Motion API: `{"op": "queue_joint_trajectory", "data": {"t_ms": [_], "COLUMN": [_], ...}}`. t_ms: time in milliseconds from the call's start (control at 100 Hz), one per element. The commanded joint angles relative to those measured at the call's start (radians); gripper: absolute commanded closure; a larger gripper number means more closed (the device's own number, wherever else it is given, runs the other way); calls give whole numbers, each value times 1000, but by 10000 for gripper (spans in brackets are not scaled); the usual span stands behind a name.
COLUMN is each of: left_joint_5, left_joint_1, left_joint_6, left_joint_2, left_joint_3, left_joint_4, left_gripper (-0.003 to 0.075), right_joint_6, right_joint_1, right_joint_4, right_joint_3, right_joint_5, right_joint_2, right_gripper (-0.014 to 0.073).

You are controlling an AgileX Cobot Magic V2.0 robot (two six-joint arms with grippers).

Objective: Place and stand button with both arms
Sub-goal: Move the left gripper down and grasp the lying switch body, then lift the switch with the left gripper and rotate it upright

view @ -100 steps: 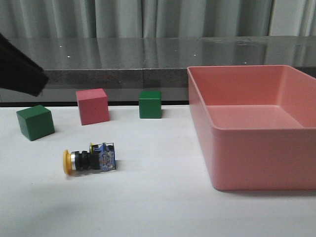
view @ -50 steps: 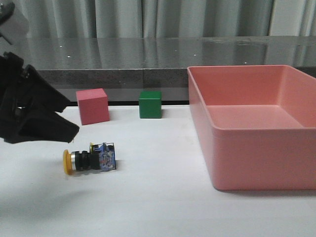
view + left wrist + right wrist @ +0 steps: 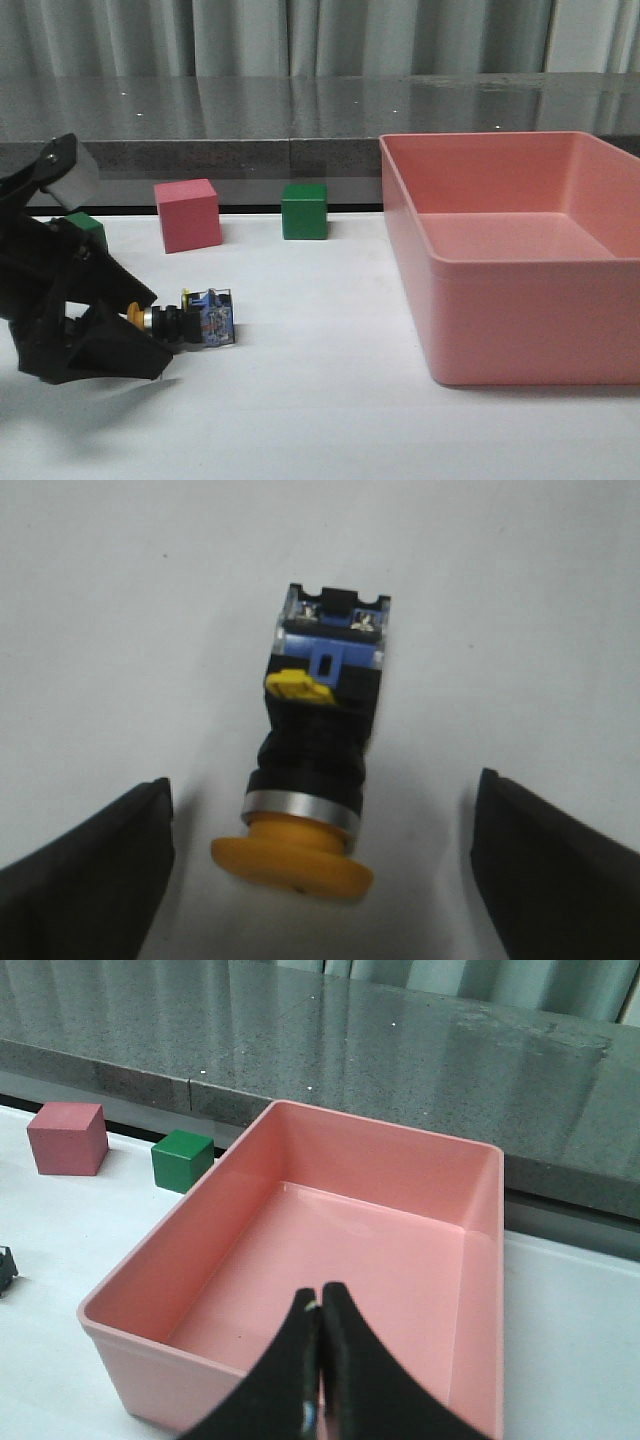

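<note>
The button point(image 3: 198, 321) lies on its side on the white table, its yellow cap pointing left and its blue-and-clear base to the right. In the left wrist view the button point(image 3: 316, 742) lies lengthwise, with its cap nearest the camera. My left gripper point(image 3: 150, 335) is low over the table and open. Its two dark fingers point(image 3: 90, 870) stand wide on either side of the cap without touching it. My right gripper point(image 3: 321, 1305) is shut with nothing in it and hangs over the pink bin point(image 3: 130, 1335). It is out of the front view.
A pink cube point(image 3: 187, 214) and a green cube point(image 3: 304, 210) stand behind the button. Another green cube point(image 3: 88, 228) is partly hidden by the left arm. The large pink bin point(image 3: 500, 262) fills the right side of the table. A dark counter runs along the back.
My left arm has come down from the upper left to the table. Its open fingers now flank the button's cap. The button has not moved.
</note>
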Motion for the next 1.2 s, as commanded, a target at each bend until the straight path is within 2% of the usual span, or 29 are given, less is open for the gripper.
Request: {"op": "queue_joint_trajectory", "data": {"t_ms": [0,140,230,280,440,650,750,820,880,970,1070,1190], "left_joint_5": [71,94,99,104,114,135,91,46,17,23,118,210], "left_joint_1": [-5,-5,-5,-5,-5,-3,-3,-5,-7,-25,-86,-195], "left_joint_6": [55,77,77,77,77,53,-82,-240,-427,-725,-1049,-1327], "left_joint_2": [-8,31,41,41,41,-49,-143,-210,-258,-312,-325,-313], "left_joint_3": [-20,-20,-20,-20,-20,-20,-39,-81,-132,-234,-380,-520], "left_joint_4": [-86,-95,-90,-80,-76,-35,44,177,303,571,916,1270], "left_gripper": [176,272,363,432,736,739,739,739,739,740,740,740], "right_joint_6": [2,2,2,2,2,2,2,2,2,2,2,2], "right_joint_1": [-5,-5,-5,-5,-5,-5,-5,-5,-5,-5,-5,-5], "right_joint_4": [7,7,7,7,7,7,7,7,7,7,7,7], "right_joint_3": [-25,-25,-25,-25,-25,-25,-25,-25,-25,-25,-25,-25], "right_joint_5": [-65,-63,-62,-62,-62,-62,-61,-61,-61,-61,-61,-58], "right_joint_2": [4,4,4,4,4,4,4,4,4,4,4,4], "right_gripper": [655,655,655,655,655,655,655,655,655,655,655,655]}}
